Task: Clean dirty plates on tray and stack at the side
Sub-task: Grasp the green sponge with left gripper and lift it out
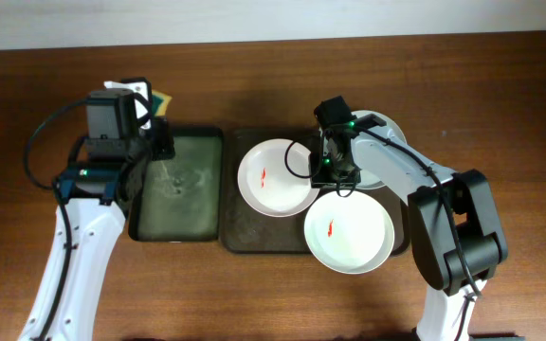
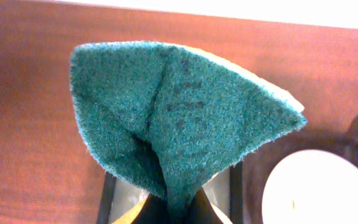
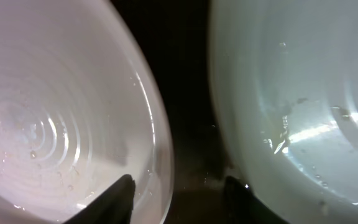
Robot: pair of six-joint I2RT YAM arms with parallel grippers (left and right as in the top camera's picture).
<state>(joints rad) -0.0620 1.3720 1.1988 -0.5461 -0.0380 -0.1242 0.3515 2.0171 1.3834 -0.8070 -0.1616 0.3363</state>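
Here, the left gripper [image 2: 171,214] is clamped on a folded green sponge [image 2: 179,118], and the right gripper [image 3: 180,193] stands apart low over the tray [image 1: 254,232].
The sponge hangs above the far edge of the smaller tray [image 1: 178,189] on the left. The right gripper's fingers straddle one plate's rim. The left plate [image 1: 275,177] and near plate [image 1: 349,230] lie on the tray, each with a red smear. The far-right plate [image 1: 387,128] is mostly hidden by the arm.
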